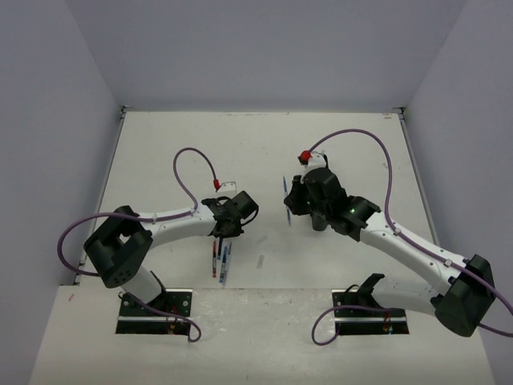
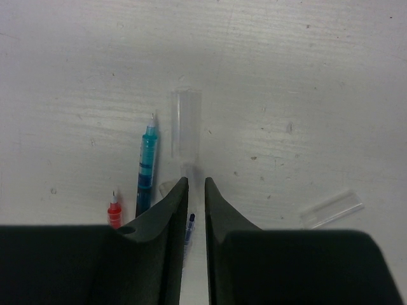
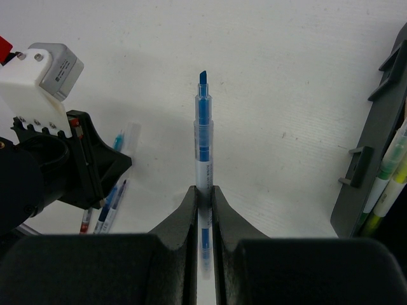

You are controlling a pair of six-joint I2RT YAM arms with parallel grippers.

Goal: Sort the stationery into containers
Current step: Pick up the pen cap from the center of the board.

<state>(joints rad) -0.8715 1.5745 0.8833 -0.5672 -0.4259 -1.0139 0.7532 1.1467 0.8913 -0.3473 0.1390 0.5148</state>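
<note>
Holding the blue marker tight, the right pincer should swing gently to the dark pen holder at 3 o'clock and stand it upright inside.

**Pale walls around a worn white tabletop**

An off-white tabletop lies scuffed and flecked with small dark specks. Plain lavender-grey panels close it in: a back wall along its far edge, a left wall and a right wall. The light is soft and even.

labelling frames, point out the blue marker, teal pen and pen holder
blue marker (image 3: 203, 136): right wrist view, mid barrel
teal pen (image 2: 147, 166): left wrist view, mid barrel
pen holder (image 3: 372, 127): right wrist view, outer wall
</note>
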